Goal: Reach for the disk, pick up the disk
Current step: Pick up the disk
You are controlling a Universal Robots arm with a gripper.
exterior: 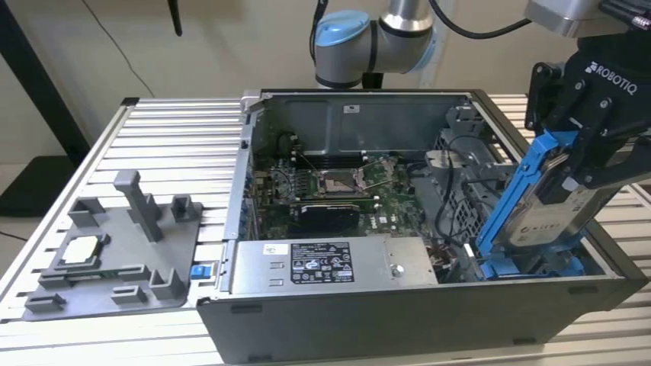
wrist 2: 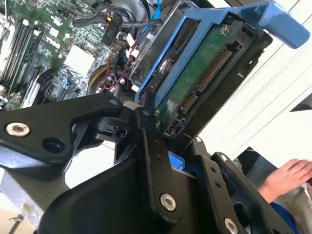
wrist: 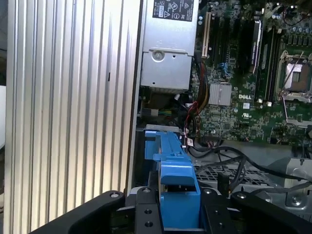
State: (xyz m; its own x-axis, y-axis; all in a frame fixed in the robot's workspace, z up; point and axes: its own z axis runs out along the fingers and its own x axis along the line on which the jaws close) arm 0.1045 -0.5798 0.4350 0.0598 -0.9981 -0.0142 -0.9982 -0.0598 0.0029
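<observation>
The disk [exterior: 557,207], a silver drive with a white label in a bright blue bracket [exterior: 511,200], stands steeply tilted at the exterior view's right end of the open computer case [exterior: 407,328]. Its lower end is still down by the blue drive bay [exterior: 529,267]. My gripper [exterior: 575,169] is shut on the disk's upper part from above. In the second wrist view the disk's green circuit side [wrist 2: 195,83] sits between my black fingers [wrist 2: 152,146]. The first wrist view shows the blue bracket [wrist: 175,178] clamped in the gripper [wrist: 179,210].
Inside the case lie the motherboard [exterior: 336,183], a grey power supply with a white sticker [exterior: 325,263] and loose cables [wrist: 229,151]. A grey fixture holding a small silver chip [exterior: 81,250] rests on the slatted table [exterior: 173,137]. A person's hand [wrist 2: 288,178] is nearby.
</observation>
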